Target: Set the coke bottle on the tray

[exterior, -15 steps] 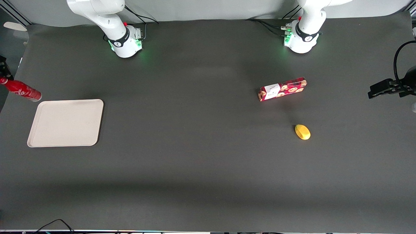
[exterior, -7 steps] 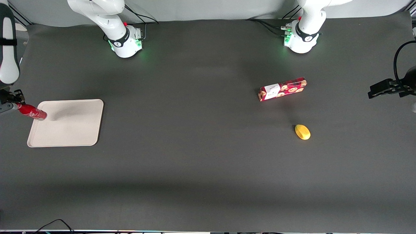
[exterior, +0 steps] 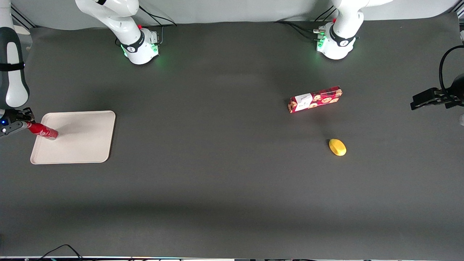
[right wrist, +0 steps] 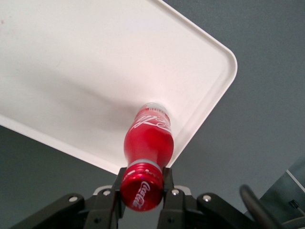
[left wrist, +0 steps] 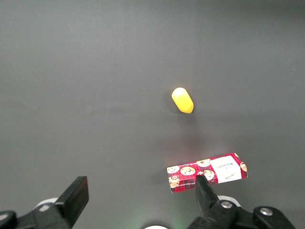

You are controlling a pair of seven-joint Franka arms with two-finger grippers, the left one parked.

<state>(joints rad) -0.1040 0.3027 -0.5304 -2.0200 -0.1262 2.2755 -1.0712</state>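
Coke bottle: small, slim, red, white script, red cap, silvery base; held by neck, tilted, base over tray edge at working arm's end. Tray: flat cream rect, rounded corners, low rim; bottle at its 9 o'clock.

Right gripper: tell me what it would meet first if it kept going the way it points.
The gripper, its fingers shut on the coke bottle, points down at the tray. The bottle's base would likely meet the tray near its corner first.

I'm looking at a robotics lab: two white arms are sitting bolted to a table draped in dark grey cloth. Cables are trailing from their green-lit bases against a plain grey backdrop.
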